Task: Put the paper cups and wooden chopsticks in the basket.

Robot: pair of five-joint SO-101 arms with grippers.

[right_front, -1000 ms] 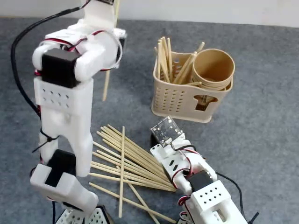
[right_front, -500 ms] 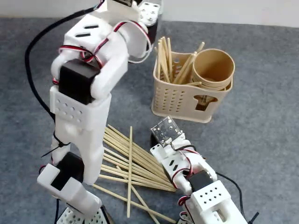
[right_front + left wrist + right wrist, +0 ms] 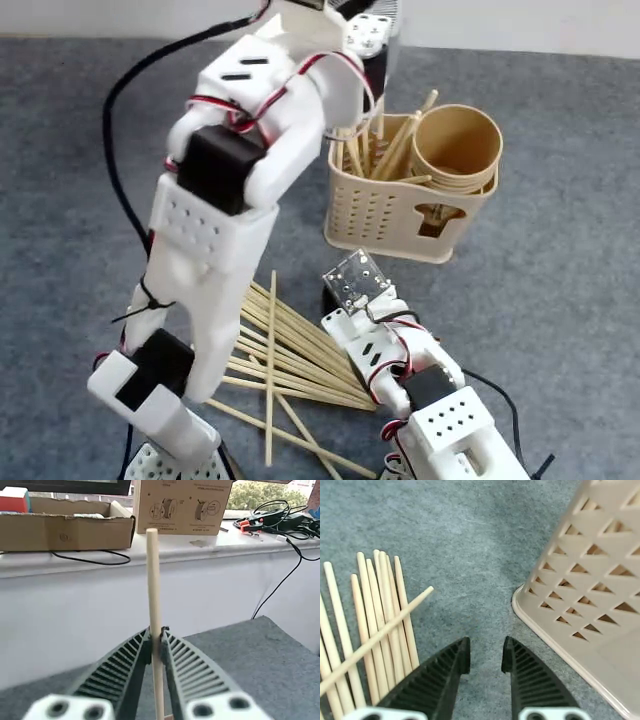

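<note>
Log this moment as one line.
left gripper: shut on chopstick, raised near basket | right gripper: open, low between pile and basket | cups: in basket | pile: on mat

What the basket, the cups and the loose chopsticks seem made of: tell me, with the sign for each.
Basket: probably moulded plastic, matte beige; its walls carry regular rows of cut-out holes.
Paper cups: thin tan paper by the look, matte, nested, with rolled rims.
Chopsticks: pale bare wood, perhaps bamboo, dull and unvarnished; slim round sticks of even tone.
</note>
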